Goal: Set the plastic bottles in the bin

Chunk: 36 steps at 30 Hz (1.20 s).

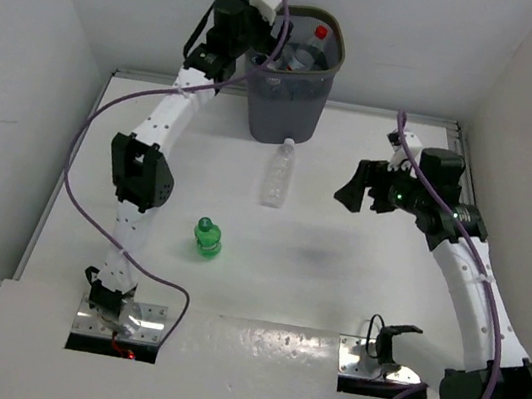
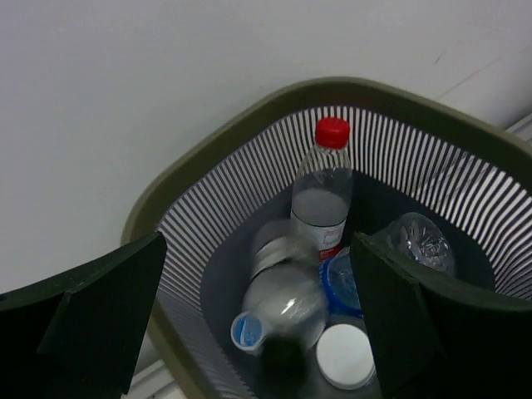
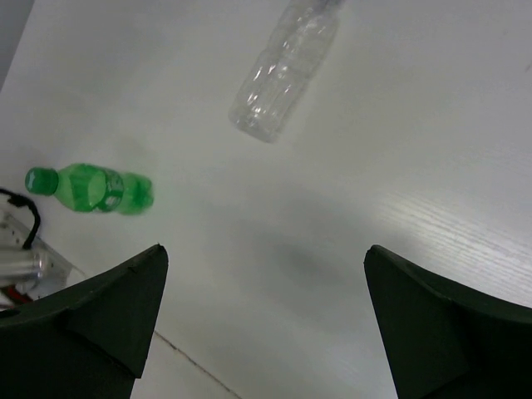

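The dark grey mesh bin (image 1: 287, 102) stands at the back of the table and holds several plastic bottles, one upright with a red cap (image 2: 323, 195). My left gripper (image 1: 270, 43) is open above the bin's left rim; a blurred clear bottle with a black cap (image 2: 287, 303) is below it inside the bin, free of the fingers. A clear bottle (image 1: 278, 172) lies on the table in front of the bin, also in the right wrist view (image 3: 285, 68). A green bottle (image 1: 206, 238) lies further forward, also in the right wrist view (image 3: 90, 189). My right gripper (image 1: 353, 190) is open and empty, right of the clear bottle.
White walls close in the table on the left, back and right. A raised white ledge with two metal mounting plates (image 1: 120, 321) runs along the near edge. Purple cables hang from both arms.
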Available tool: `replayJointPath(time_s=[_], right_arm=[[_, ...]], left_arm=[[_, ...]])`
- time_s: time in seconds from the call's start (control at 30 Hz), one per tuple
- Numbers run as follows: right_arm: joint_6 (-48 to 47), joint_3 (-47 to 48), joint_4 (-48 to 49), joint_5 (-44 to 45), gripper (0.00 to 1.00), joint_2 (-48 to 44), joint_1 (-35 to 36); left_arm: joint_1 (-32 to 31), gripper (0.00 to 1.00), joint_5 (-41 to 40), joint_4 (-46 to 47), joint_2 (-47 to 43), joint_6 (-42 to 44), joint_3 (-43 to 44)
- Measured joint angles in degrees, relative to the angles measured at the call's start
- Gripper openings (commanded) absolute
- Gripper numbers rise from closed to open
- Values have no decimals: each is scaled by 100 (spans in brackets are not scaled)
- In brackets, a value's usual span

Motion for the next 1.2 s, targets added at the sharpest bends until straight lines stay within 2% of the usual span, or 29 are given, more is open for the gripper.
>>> replayJointPath(time_s=[0.17,0.33,0.47,0.67,0.8,0.97,1.13,1.2], right_arm=[[-420,-247,-293,-52,100,94,743],[-1113,-68,-557,59,100,570,1939],[-1897,695,-616,96,100,1338,3093],[-2398,1703,-286,-22,100,2492,4186],[-2332,2098,90,33,100,3379,4631],[-1805,2872,275,409,100,4551,4896],[-1366,3001,369,955,100,4905,4935],[-1276,3005,387,1156,94,4992,4957]], left_arm=[[-190,100,-562,114,92,426,-4],[-168,100,-828,48,-577,345,-76],[286,100,-693,-343,-2192,13,-997],[1862,100,-142,-920,-5163,-339,-2844],[2184,100,560,-1565,-6186,-354,-3523],[2441,100,1091,-2109,-6502,-365,-4186],[2531,100,1316,-2514,-6297,-404,-4662],[2566,100,1346,-2667,-6245,-426,-4802]])
